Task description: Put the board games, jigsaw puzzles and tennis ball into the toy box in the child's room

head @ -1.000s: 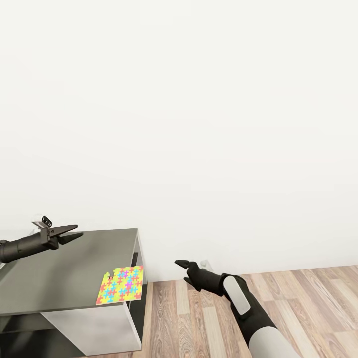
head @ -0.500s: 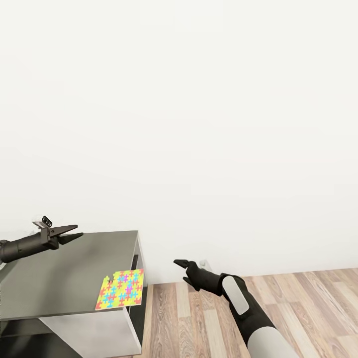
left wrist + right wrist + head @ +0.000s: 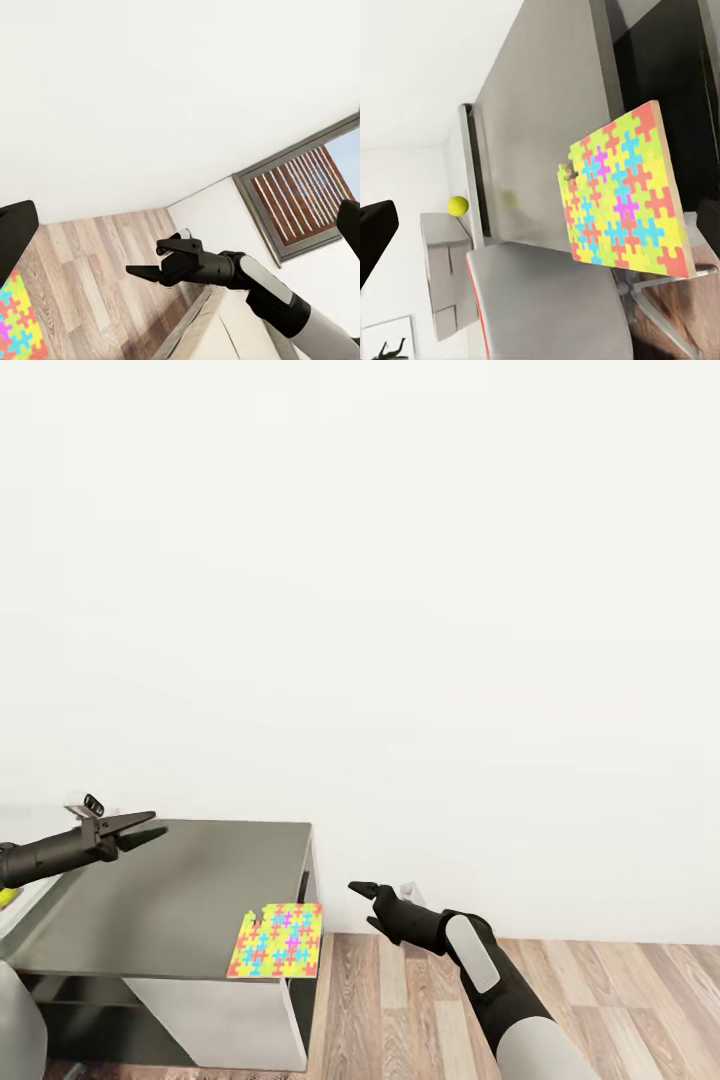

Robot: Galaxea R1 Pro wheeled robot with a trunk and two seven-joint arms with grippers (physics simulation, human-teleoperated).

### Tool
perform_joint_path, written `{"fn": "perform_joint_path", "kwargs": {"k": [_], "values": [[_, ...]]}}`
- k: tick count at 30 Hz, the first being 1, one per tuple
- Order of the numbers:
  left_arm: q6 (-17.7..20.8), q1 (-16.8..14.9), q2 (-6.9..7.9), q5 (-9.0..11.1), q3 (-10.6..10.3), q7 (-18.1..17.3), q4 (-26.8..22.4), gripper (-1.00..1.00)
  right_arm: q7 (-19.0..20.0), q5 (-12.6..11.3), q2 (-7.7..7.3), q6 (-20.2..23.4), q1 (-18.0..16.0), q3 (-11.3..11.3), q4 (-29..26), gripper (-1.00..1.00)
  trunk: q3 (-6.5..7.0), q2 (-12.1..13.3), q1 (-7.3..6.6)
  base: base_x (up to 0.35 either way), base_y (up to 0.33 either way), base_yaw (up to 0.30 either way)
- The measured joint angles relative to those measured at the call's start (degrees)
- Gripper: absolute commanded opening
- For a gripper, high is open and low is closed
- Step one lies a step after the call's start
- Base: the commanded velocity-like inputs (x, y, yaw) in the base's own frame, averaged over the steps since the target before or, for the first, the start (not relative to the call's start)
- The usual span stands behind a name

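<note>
target: thin squarish jigsaw puzzle sheet of bright yellow, pink, green and blue interlocking pieces (image 3: 277,941), flat on the dark grey side-unit top (image 3: 170,895), at the front corner nearest the wood floor (image 3: 600,990); one edge seems to reach or slightly overhang the unit's edge.
left claw: black left gripper (image 3: 140,832) hovers above the far side of that unit top, away from the puzzle; fingers wide open, nothing between them.
right claw: black right gripper (image 3: 364,893) hangs over the floor just off the unit's end, beside the puzzle corner; fingers spread, empty.
key relation: puzzle lies between the two claws, nearer the right one by my read. From the right claw it sits across the unit's end edge and slightly lower; from the left claw it is diagonally across the top. Sheet is near-square, no real long axis; edges run roughly parallel to the unit's edges.
judgement: right arm looks the better pick, coming in at the overhanging edge; a flat sheet gives little else to pinch.
right wrist view adds: small yellow-green tennis ball (image 3: 457,205) beyond the unit's far end, plus the puzzle's thin edge (image 3: 622,195).
left wrist view adds: right gripper (image 3: 154,262) seen side-on, parted, against floor and a slatted window (image 3: 300,199); puzzle corner (image 3: 16,330) at the frame edge.
toy box, board games: not seen here.
</note>
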Motion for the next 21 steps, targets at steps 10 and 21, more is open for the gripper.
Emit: {"fn": "perform_joint_path", "kwargs": {"k": [10, 21], "values": [[0.0, 0.0, -0.01, 0.0, -0.1, 0.0, 0.0, 1.0, 0.1, 0.0, 0.0, -0.1, 0.0, 0.0, 0.0, 1.0, -1.62, -3.6, 1.98, 0.001, 0.0, 0.071], [0.0, 0.0, -0.01, 0.1, -0.2, 0.0, 0.0, 1.0, 0.0, 0.0, -0.13, -0.1, 0.0, -0.1, 0.0, 1.0, -1.99, -4.4, 2.42, 0.0, 0.0, 0.002]]}}
